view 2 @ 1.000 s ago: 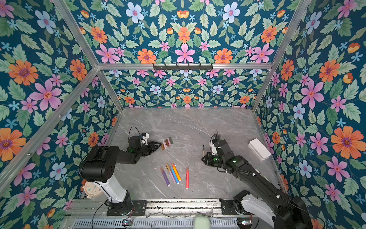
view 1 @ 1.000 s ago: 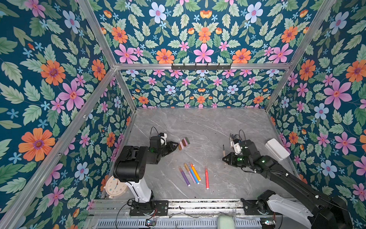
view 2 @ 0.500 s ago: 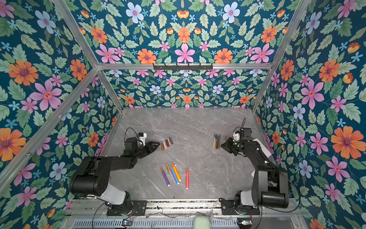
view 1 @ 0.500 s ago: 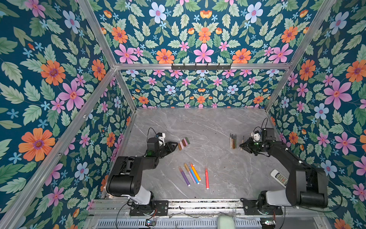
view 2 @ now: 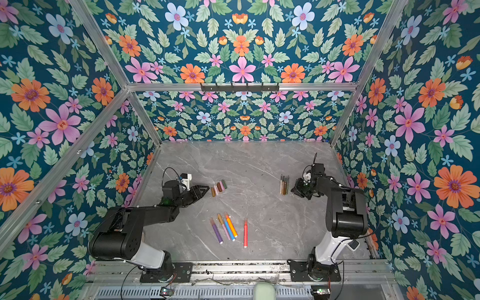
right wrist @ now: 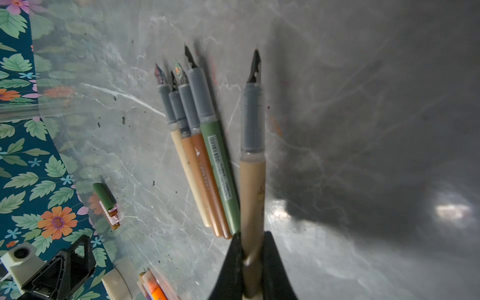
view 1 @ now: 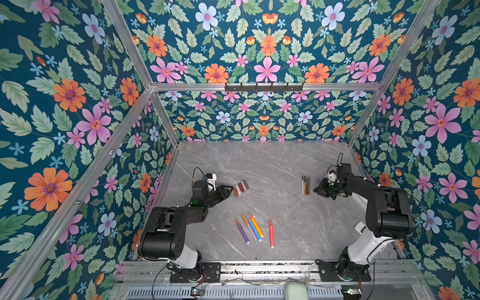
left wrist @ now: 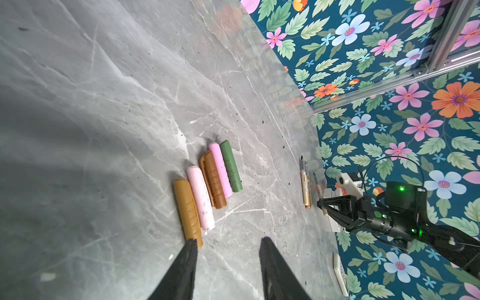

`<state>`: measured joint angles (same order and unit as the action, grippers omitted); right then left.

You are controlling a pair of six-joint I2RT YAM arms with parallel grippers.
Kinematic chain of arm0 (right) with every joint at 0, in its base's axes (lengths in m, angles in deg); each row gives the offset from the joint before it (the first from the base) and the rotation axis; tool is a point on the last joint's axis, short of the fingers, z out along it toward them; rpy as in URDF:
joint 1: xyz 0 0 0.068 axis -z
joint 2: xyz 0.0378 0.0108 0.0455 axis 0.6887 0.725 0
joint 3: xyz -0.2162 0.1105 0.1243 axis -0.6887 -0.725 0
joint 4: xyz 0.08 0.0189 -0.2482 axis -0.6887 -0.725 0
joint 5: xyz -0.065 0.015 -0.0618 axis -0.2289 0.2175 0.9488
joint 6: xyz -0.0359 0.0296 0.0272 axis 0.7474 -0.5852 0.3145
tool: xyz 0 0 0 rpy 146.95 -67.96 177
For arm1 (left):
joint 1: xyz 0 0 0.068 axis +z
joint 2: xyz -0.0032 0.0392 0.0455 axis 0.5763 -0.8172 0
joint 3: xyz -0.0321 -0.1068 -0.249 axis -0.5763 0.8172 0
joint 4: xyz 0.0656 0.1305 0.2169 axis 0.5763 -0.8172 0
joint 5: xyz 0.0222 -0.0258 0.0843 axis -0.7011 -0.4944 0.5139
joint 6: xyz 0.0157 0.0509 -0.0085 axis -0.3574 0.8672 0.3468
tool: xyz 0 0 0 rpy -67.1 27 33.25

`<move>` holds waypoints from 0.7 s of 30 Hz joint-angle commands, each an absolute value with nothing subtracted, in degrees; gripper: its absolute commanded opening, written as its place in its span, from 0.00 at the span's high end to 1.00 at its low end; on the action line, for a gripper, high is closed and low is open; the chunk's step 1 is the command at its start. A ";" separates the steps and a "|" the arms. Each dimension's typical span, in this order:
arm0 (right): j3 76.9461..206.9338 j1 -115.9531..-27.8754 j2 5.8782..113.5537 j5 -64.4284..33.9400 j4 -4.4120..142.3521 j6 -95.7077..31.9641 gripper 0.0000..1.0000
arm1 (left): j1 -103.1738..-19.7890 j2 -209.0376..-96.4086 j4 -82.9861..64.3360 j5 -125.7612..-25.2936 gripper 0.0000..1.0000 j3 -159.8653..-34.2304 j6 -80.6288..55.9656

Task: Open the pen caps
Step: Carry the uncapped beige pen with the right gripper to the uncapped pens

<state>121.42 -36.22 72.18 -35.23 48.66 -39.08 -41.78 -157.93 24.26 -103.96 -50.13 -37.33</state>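
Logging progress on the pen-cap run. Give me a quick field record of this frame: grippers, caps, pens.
left gripper: open, empty, next to the cap row
right gripper: shut on tan pen, nib bare
loose caps: five, side by side on the table
uncapped pens: four, lying together beside the held one
capped pens: five, front middle, caps apparently on

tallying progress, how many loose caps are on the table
5, side by side in one row just ahead of the left pincer: tan cap, pale pink cap, brown cap, bright pink cap, green cap. None seems hidden.
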 commanded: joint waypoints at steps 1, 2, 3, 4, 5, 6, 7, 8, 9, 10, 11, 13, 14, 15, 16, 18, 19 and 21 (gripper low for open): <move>122.64 -36.25 74.04 -35.94 49.21 -38.36 1.00 | -41.71 -158.39 26.77 -105.00 0.57 -50.02 -37.50; 122.99 -36.24 74.75 -36.04 49.15 -38.35 1.00 | -41.70 -158.51 26.92 -105.09 0.56 -50.09 -37.53; 123.26 -36.24 75.46 -36.12 49.09 -38.30 1.00 | -41.72 -158.69 26.94 -105.10 0.57 -50.02 -37.61; 123.60 -36.24 76.14 -36.21 48.98 -38.25 1.00 | -41.70 -158.81 27.01 -105.10 0.57 -50.05 -37.55; 123.82 -36.25 76.46 -36.22 48.98 -38.16 1.00 | -41.70 -158.82 26.98 -105.14 0.57 -50.07 -37.53; 123.92 -36.25 76.83 -36.22 49.13 -38.17 1.00 | -41.70 -158.93 27.03 -105.05 0.57 -50.11 -37.43; 123.97 -36.24 77.16 -36.22 49.25 -38.17 1.00 | -41.79 -159.00 27.00 -104.94 0.56 -50.18 -37.42; 123.97 -36.24 77.42 -36.30 49.31 -38.17 1.00 | -41.72 -159.14 27.00 -104.87 0.57 -50.17 -37.38; 124.08 -36.24 77.71 -36.39 49.35 -38.17 1.00 | -41.72 -159.17 27.04 -104.87 0.57 -50.21 -37.34; 124.17 -36.28 78.03 -36.39 49.34 -38.06 1.00 | -41.72 -159.33 26.98 -104.85 0.57 -50.22 -37.30; 124.26 -36.24 78.21 -36.41 49.29 -37.95 1.00 | -41.72 -159.48 26.98 -104.83 0.57 -50.27 -37.30; 124.29 -36.24 78.44 -36.48 49.16 -37.74 1.00 | -41.70 -159.94 26.98 -105.04 0.56 -50.57 -37.29; 124.21 -36.25 78.39 -36.40 49.10 -37.71 1.00 | -41.70 -160.12 27.00 -105.05 0.57 -50.54 -37.24; 124.10 -36.24 78.36 -36.37 49.14 -37.60 0.99 | -41.72 -160.29 27.04 -105.09 0.57 -50.63 -37.29; 123.84 -36.24 78.27 -36.32 49.30 -37.57 0.99 | -41.71 -160.42 27.02 -105.18 0.56 -50.74 -37.26; 123.41 -36.24 78.26 -36.39 49.75 -37.62 0.97 | -41.76 -160.57 27.02 -105.18 0.57 -50.76 -37.30; 123.28 -36.24 78.26 -36.48 49.93 -37.68 0.96 | -41.72 -160.58 27.01 -105.25 0.57 -50.72 -37.28; 123.09 -36.24 78.37 -36.57 50.18 -37.73 0.93 | -41.74 -160.58 27.05 -105.25 0.57 -50.88 -37.15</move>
